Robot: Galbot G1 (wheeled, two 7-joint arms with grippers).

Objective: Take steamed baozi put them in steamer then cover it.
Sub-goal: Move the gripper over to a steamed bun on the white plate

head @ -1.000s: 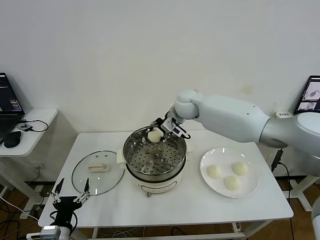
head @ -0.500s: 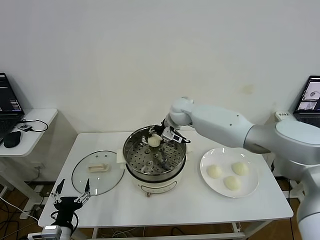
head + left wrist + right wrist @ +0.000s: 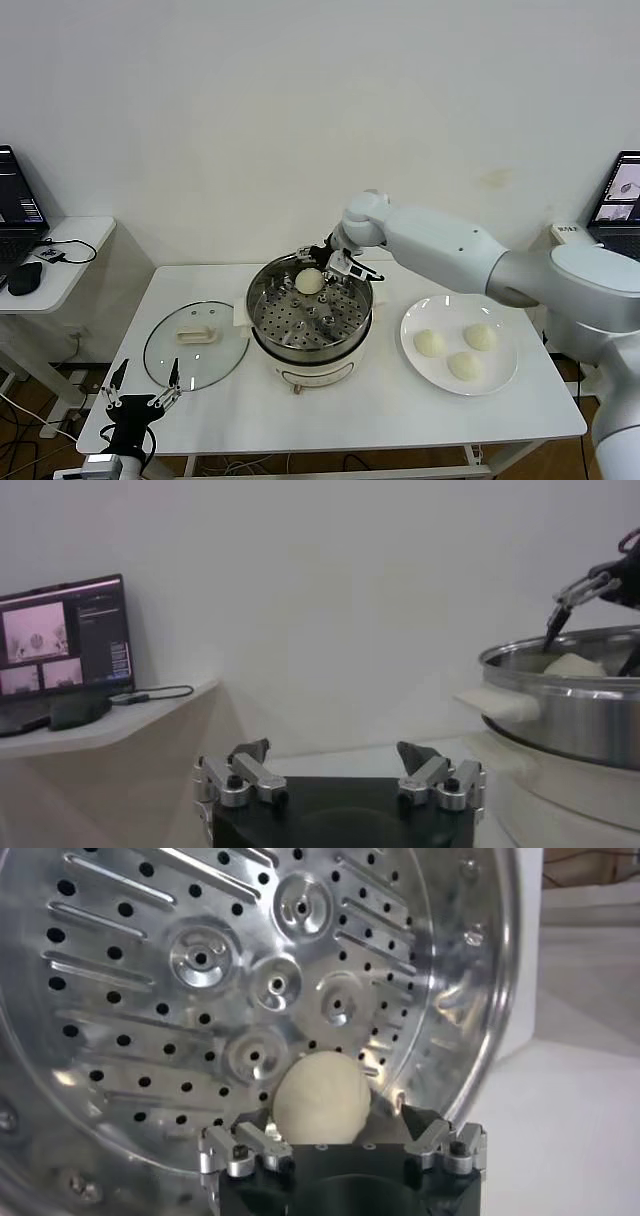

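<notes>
The steamer [image 3: 310,325] stands mid-table, a shiny pot with a perforated tray [image 3: 200,958]. One steamed baozi [image 3: 309,281] lies on the tray near the back wall. My right gripper [image 3: 335,262] hovers just over it, open, and the bun [image 3: 322,1098] lies between its spread fingers. Three more baozi [image 3: 428,343] [image 3: 480,337] [image 3: 464,366] sit on a white plate [image 3: 505,375] to the right. The cover [image 3: 196,343], a glass lid with a cream handle, lies flat left of the steamer. My left gripper [image 3: 140,395] hangs open above the table near its front left corner, empty [image 3: 333,750].
A side desk [image 3: 70,250] with a laptop and mouse stands at the far left. A monitor [image 3: 622,190] shows at the right edge. In the left wrist view the steamer's side [image 3: 570,710] rises nearby, with a screen [image 3: 65,640] on a shelf.
My right gripper came down into the steamer with the baozi and opened. The bun now rests on the tray. The left arm has not moved.
</notes>
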